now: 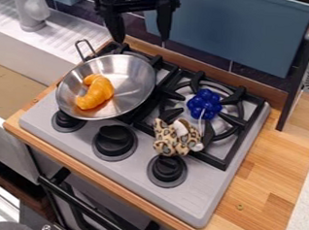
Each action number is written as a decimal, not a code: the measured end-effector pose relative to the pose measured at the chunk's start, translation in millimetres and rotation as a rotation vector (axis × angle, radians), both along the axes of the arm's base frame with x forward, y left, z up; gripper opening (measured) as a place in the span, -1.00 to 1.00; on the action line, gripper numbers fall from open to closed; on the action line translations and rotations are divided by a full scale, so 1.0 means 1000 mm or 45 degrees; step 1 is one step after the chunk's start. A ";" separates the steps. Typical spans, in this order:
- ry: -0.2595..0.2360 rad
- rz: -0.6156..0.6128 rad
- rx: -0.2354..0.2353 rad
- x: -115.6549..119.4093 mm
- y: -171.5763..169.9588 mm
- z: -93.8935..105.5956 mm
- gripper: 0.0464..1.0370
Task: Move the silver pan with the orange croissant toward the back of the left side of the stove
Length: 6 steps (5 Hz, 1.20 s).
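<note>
At the top of the view hangs the black gripper, its two fingers spread apart with nothing between them. It is above the back edge of the stove, beyond the pan. The steel pan stands on the left burner and holds an orange curved croissant-like toy. On the right burner's grate lies a dark blue bumpy, grape-like object. In front of it, a leopard-spotted plush toy rests at the grate's front edge, behind the right knob.
Black knobs line the stove's front. A sink with a grey faucet is at the left. Behind stands a blue panel; a dark upright post rises at the right, beside the wooden counter.
</note>
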<state>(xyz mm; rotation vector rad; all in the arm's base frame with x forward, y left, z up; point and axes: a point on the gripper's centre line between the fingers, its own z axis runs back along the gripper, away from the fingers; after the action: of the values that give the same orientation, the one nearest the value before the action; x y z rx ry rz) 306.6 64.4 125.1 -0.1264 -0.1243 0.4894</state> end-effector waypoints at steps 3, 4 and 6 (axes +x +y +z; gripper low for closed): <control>0.014 0.132 -0.033 -0.012 0.057 -0.023 0.92; -0.002 0.186 -0.011 -0.015 0.082 -0.034 0.92; 0.011 0.347 0.023 -0.020 0.141 -0.044 0.92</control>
<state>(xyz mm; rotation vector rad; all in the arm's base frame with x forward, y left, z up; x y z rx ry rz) 286.2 205.5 81.3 -0.0898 -0.1385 0.7605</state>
